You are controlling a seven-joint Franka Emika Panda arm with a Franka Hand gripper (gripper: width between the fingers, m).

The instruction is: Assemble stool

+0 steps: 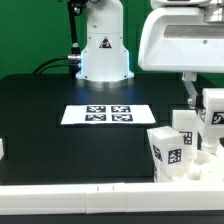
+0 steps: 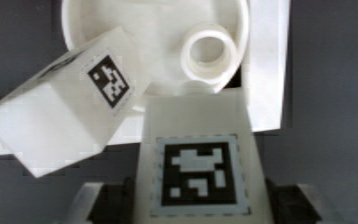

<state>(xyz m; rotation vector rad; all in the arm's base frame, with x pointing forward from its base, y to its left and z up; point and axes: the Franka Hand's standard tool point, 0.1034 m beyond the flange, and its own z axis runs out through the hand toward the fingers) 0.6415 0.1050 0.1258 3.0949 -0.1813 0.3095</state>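
**Claw (image 2: 197, 205) gripping 1 stool leg at the seat socket**

Surroundings: the marker board (image 1: 108, 114) lies flat in the middle of the black desk (image 1: 40, 120), well apart from the stool parts. These cluster at the exterior view's right, where 1 tagged upright leg (image 1: 166, 150) stands foremost. In the wrist view, a fitted leg (image 2: 66, 100) stands up from the seat with its tagged face showing. It overlaps the rim of the round seat (image 2: 140, 35), sits just beside the gripped leg (image 2: 197, 150) and crowds 1 side of the socket (image 2: 208, 50). Claw: about half open, with 1 finger (image 2: 101, 203) on each side of the gripped leg, clamped on it. The gripped leg's tag faces the wrist camera and its far end lies at the socket; contact there cannot be told.
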